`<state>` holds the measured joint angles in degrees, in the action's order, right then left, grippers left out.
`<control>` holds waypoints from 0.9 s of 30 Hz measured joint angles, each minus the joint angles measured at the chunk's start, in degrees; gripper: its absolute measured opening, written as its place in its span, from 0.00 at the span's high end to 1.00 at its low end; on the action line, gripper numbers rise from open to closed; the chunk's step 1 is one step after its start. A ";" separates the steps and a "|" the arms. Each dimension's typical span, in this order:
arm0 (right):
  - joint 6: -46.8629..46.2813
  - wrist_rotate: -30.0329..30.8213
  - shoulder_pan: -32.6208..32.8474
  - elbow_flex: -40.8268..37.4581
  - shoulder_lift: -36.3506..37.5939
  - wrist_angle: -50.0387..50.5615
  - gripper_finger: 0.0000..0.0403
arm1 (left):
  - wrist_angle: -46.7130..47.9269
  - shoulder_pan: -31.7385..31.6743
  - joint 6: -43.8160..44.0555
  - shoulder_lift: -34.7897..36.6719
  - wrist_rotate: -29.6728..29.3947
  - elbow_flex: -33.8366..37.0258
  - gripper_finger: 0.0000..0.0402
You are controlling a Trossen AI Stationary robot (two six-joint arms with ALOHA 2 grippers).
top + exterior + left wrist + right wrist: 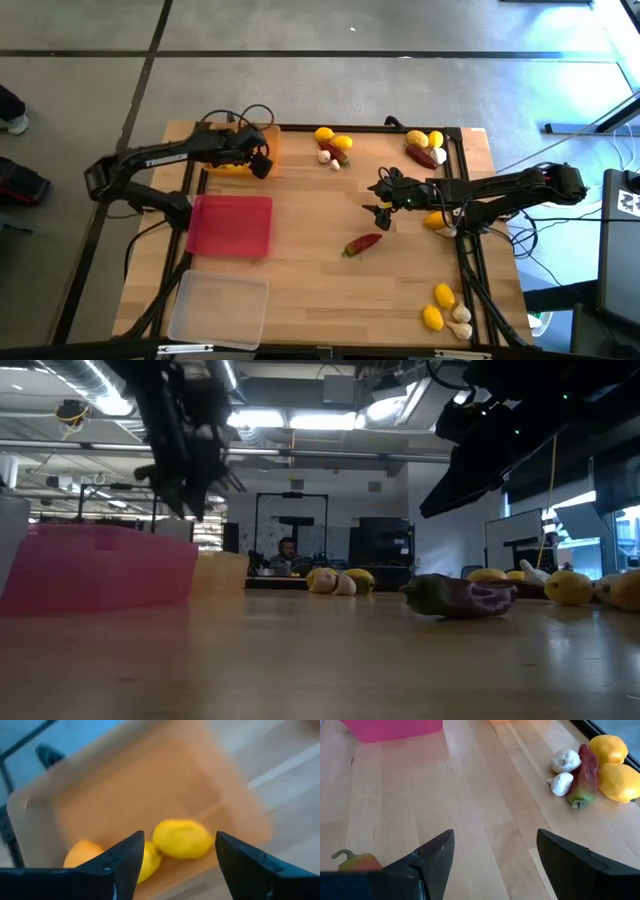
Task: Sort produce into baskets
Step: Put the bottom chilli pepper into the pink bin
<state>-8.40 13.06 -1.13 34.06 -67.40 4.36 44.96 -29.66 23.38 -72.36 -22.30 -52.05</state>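
Observation:
My left gripper [262, 160] is open above the translucent orange basket [145, 780] at the table's far left; three yellow lemons [182, 839] lie in it. My right gripper [380, 210] is open and empty over the middle of the table, just beyond a dark red pepper [362, 243] that lies on the wood. The red-pink basket [232, 224] and the clear basket [218, 310] stand on the table's left side. Lemons, garlic and a pepper lie in a group at the far middle [333, 146].
More produce [438, 222] lies at the far right [425, 147], beside my right arm and at the near right corner [447, 306]. A black frame runs along the table's far and right edges. A person shows far off in the room in the low view [288, 550].

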 joint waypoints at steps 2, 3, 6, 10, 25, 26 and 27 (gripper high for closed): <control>0.00 0.00 0.01 0.00 0.00 0.00 0.31 | -3.01 1.93 -1.87 2.05 0.00 -0.26 0.41; 0.00 0.00 0.00 0.00 0.00 0.00 0.31 | -4.27 2.89 -2.92 2.99 0.02 -0.27 0.41; 0.01 -0.17 -0.01 0.00 0.00 0.15 0.31 | -7.87 6.06 -6.14 5.00 0.03 -0.27 0.41; 0.13 -3.01 -0.01 0.00 0.00 0.31 0.31 | -11.71 10.14 -8.67 5.77 0.04 -0.27 0.41; 5.13 -16.50 0.05 -3.30 -1.63 4.46 0.31 | -20.75 19.18 -13.30 4.28 0.11 -0.20 0.40; 5.25 -17.05 0.05 -4.09 -2.12 4.55 0.31 | -20.81 19.34 -13.30 4.28 0.11 -0.20 0.40; 5.21 -17.66 0.05 -4.78 -2.64 4.52 0.31 | -20.78 19.52 -13.30 4.28 0.11 -0.20 0.40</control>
<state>-3.19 -4.61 -1.08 29.28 -70.04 8.88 24.18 -10.14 10.09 -68.07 -22.20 -52.25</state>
